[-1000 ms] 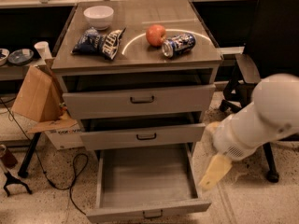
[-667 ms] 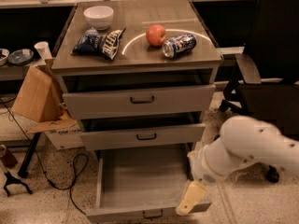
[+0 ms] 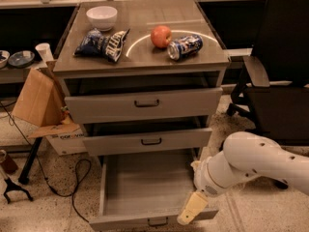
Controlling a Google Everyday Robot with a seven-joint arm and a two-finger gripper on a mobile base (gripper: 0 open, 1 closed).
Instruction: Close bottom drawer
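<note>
The gripper (image 3: 192, 210) hangs low at the front right corner of the bottom drawer (image 3: 145, 185), its cream tip pointing down and left over the right end of the drawer's front panel. It looks to be at or just beside that panel, though contact cannot be made out, and the gripper is open and holds nothing. The white arm (image 3: 251, 166) reaches in from the right edge.

The bottom drawer is pulled far out from the cabinet, showing its plain grey inside, with a small dark handle at the middle of its front. Above it, the middle drawer (image 3: 149, 141) and the top drawer (image 3: 145, 103) each stand out a little.

On the worktop (image 3: 145, 13) are a white bowl (image 3: 102, 17), a dark chip bag (image 3: 103, 43), a red apple (image 3: 161, 36) and a can (image 3: 184, 46) lying on its side just beside the apple. A black chair (image 3: 280, 71) stands to the right of the cabinet, a cardboard box (image 3: 36, 100) to the left.
</note>
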